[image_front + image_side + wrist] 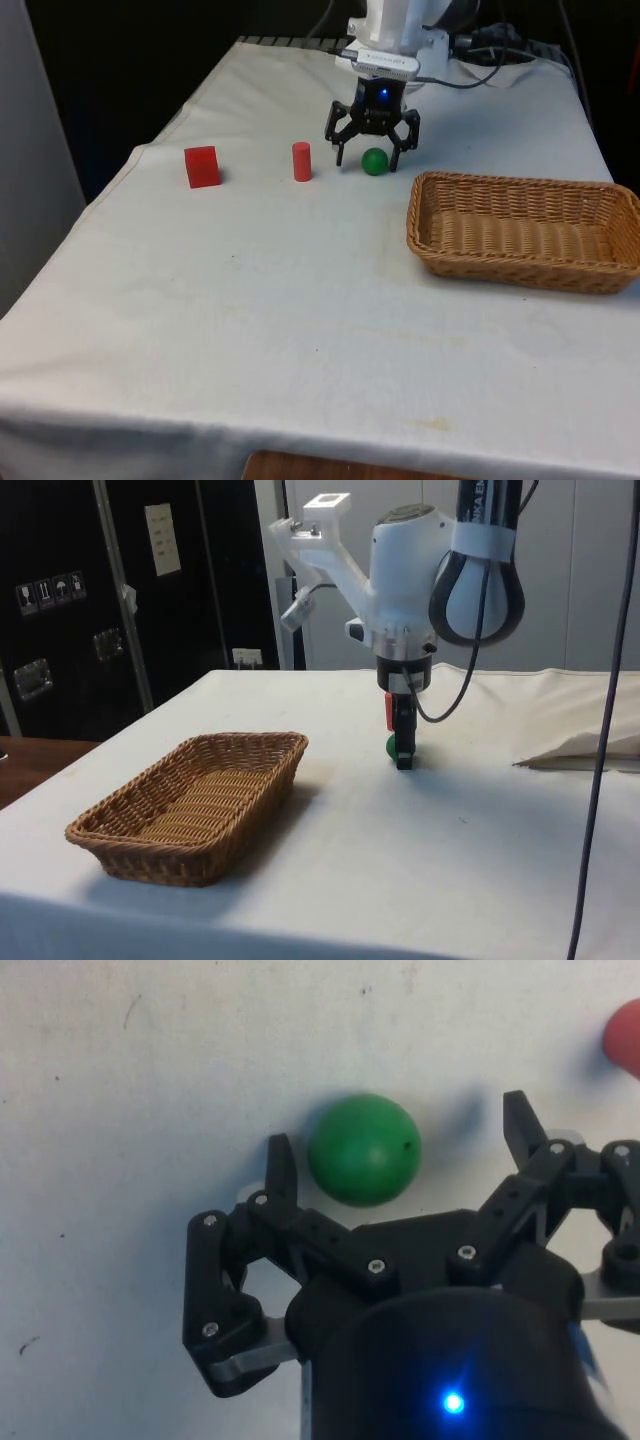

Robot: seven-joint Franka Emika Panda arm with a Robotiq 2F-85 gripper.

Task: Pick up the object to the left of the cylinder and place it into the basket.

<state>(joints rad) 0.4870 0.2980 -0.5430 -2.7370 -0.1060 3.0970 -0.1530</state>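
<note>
The red cube (pixel 202 166) sits in the upper left of the front view, on the white cloth (pixel 300 300), untouched and well apart from the gripper. The red cylinder (pixel 302 161) stands upright to its right in that view, near the upper middle. Further right lies a green ball (pixel 374 161), just beside the cylinder's far side.

The gripper (pixel 371 155) hangs straight down from the white arm (pixel 410 570), low over the cloth, fingers spread wide and holding nothing. In the wrist view the ball (pixel 363 1149) lies between the fingertips (pixel 279 1165), close to one and clear of the other.

The wicker basket (pixel 520 268) occupies the right middle of the front view, well apart from the cube.

In the side view, pale stickers on the dark cabinets (pixel 60 600) are too small to read.
</note>
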